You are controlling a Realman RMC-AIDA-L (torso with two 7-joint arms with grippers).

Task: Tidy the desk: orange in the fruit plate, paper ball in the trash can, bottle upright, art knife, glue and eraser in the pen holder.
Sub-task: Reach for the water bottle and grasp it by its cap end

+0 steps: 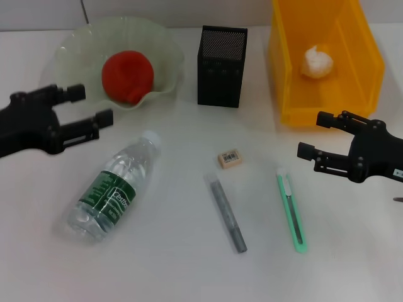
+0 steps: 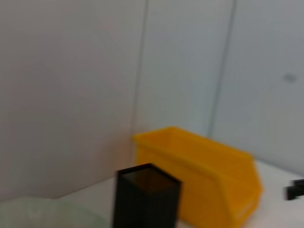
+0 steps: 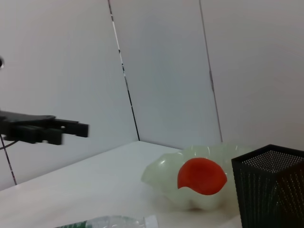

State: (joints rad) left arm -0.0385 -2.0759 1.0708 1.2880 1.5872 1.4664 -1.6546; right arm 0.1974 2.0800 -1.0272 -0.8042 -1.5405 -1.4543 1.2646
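**Desk tidying, part done: two items placed, four remaining**

We see the orange [image 1: 128, 75] already in the fruit plate [image 1: 75, 44], just beyond the left gripper [image 1: 88, 113], whose fingers are spread wide and hold nothing. The paper ball [image 1: 317, 61] lies in the yellow trash can [image 1: 365, 56], just beyond the right gripper [image 1: 318, 135], also spread wide and empty.

We judge four steps left. The bottle [image 1: 116, 187] lies on its side, near and below the left gripper. The eraser [image 1: 230, 158], the grey glue stick [image 1: 227, 214] and the green art knife [image 1: 291, 214] lie flat between the two grippers, the knife nearest the right one. The black pen holder [image 1: 221, 66] is out of their reach for now, between plate and can.

The three small items lie apart from one another, with bare desk [image 1: 189, 277] round each, so we judge approach from above unobstructed. The can's front wall stands close to the right gripper.
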